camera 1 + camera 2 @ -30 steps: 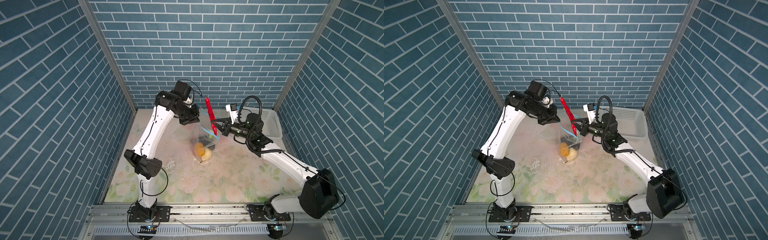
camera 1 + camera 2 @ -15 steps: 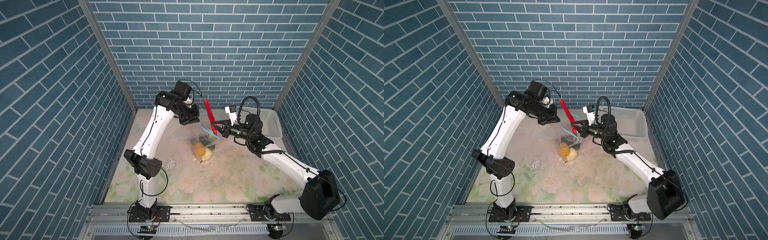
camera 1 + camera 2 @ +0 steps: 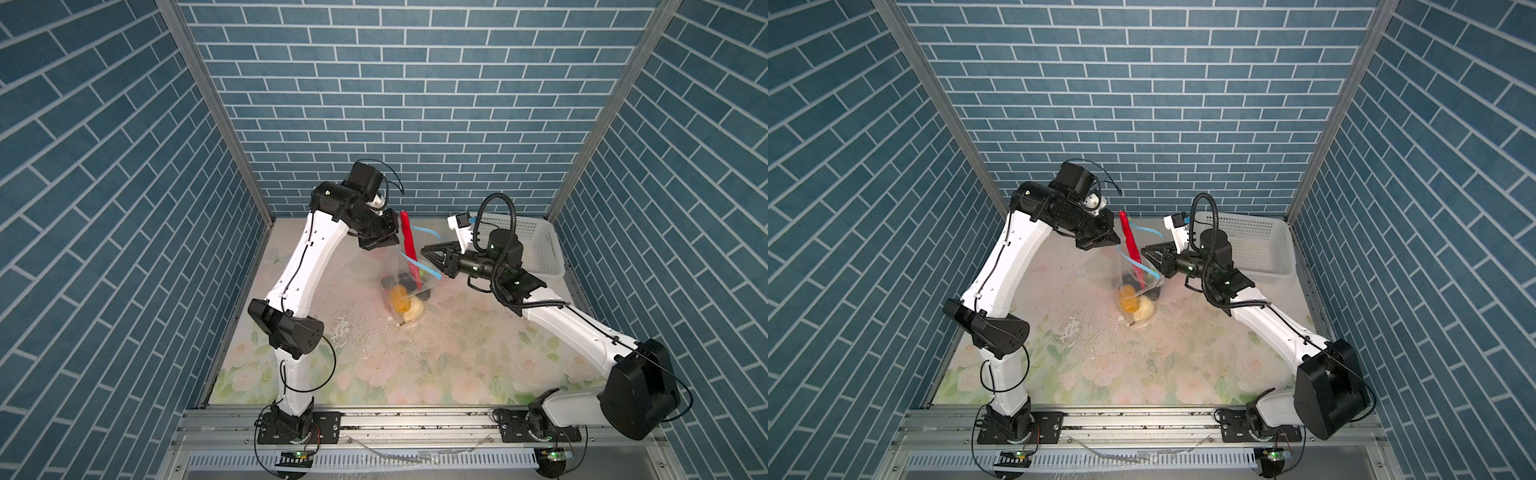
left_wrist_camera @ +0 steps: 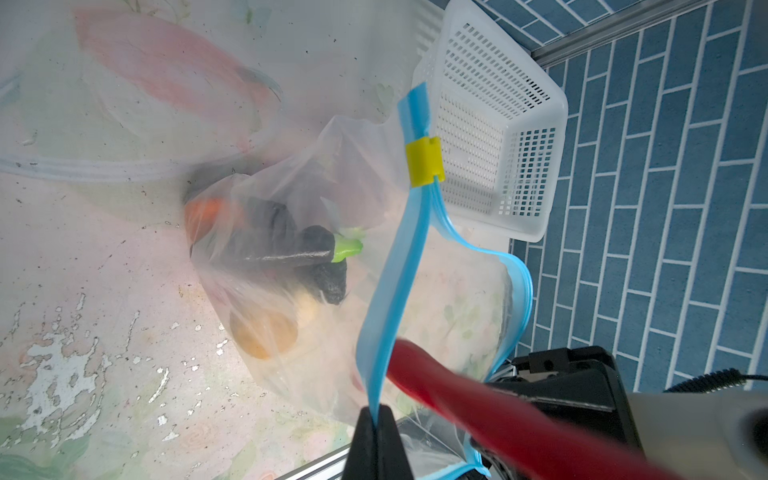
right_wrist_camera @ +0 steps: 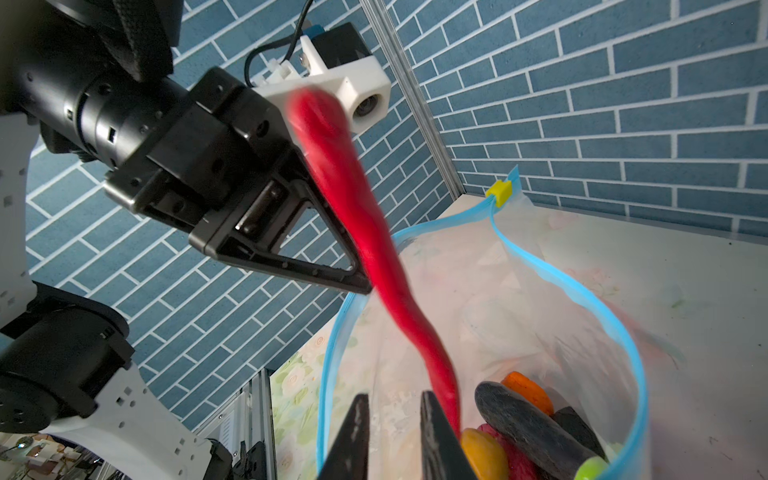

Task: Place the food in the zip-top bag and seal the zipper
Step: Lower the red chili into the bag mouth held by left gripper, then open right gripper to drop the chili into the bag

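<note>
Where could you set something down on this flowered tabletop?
Bare: the flowered tabletop in front, from the metal rail up to the clear crinkly zip-top bag. Crowded: the back, where left gripper and right gripper flank it beside the white perforated basket.

The things are carried by a table (image 3: 457, 374) covered with a pale floral print, seen in both top views. The print is worn through to white in patches (image 3: 345, 328) near the middle, and small white flakes are scattered around them. A white perforated basket (image 3: 536, 249) is set in the far right corner, close to the walls. Only the lower end of the zip-top bag (image 3: 392, 266) is rested on the surface, near the middle and well apart from the basket. Just behind it a flat piece of clear plastic (image 3: 357, 270) is laid — what it is cannot be told.
</note>
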`<state>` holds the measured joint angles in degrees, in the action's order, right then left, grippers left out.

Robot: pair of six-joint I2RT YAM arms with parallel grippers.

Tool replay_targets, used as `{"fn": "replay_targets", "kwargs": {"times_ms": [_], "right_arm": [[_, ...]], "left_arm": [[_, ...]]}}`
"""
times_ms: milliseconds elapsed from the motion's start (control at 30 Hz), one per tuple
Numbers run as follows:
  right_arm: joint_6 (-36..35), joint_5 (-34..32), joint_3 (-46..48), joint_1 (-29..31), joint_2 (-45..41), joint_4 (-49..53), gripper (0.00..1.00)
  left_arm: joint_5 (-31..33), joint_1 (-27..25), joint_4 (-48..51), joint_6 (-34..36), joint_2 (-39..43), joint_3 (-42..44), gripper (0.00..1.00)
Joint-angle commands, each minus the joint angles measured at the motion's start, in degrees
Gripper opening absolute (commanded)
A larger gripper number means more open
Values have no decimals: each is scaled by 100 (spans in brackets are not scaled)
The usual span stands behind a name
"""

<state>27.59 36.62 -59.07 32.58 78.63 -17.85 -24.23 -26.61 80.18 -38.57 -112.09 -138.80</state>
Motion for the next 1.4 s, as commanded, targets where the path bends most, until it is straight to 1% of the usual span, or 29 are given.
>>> {"fn": "replay_targets", "kwargs": {"times_ms": [0,167,267,367,400,433,500,533,600,667,767,833,967,1100,1267,1367], "right_arm": [[-210,-68,62,31,-111,87,25],[-236,-115,7,35,-136,208,26],[-346,-330,-281,42,-310,859,28],[-400,-999,-965,114,-480,2182,31],[-428,-1372,-1311,195,-445,2944,33],[-439,-1604,-1659,246,-360,3550,34],[-272,-2109,-2195,275,-162,4520,35],[-168,-2419,-2419,276,-67,4939,35],[-29,-2809,-2720,276,86,5523,37],[90,-3068,-2946,275,202,5906,41],[153,-3126,-3245,276,413,6295,48],[183,-2984,-3463,276,614,6474,53],[208,-2764,-3868,276,1025,6801,57],[211,-2706,-4120,276,1250,6978,55],[246,-2672,-4345,297,1318,6971,45],[240,-2662,-4487,328,1378,6998,44]], "left_arm": [[58,10,-24,60,170,46,0],[76,7,-23,60,194,46,0],[83,11,2,60,197,46,0],[111,8,3,64,223,46,0],[120,10,-4,60,227,46,0],[120,11,-15,60,232,46,0],[107,11,-28,60,224,40,0],[111,11,-30,52,223,49,0],[100,14,-40,54,223,60,0],[78,13,-50,45,224,62,0],[84,10,-45,47,240,80,0],[85,14,-68,49,272,129,0],[65,3,-152,36,337,261,0],[50,2,-162,39,355,307,0],[44,1,-162,43,381,307,0],[41,2,-169,35,386,304,0]]}}
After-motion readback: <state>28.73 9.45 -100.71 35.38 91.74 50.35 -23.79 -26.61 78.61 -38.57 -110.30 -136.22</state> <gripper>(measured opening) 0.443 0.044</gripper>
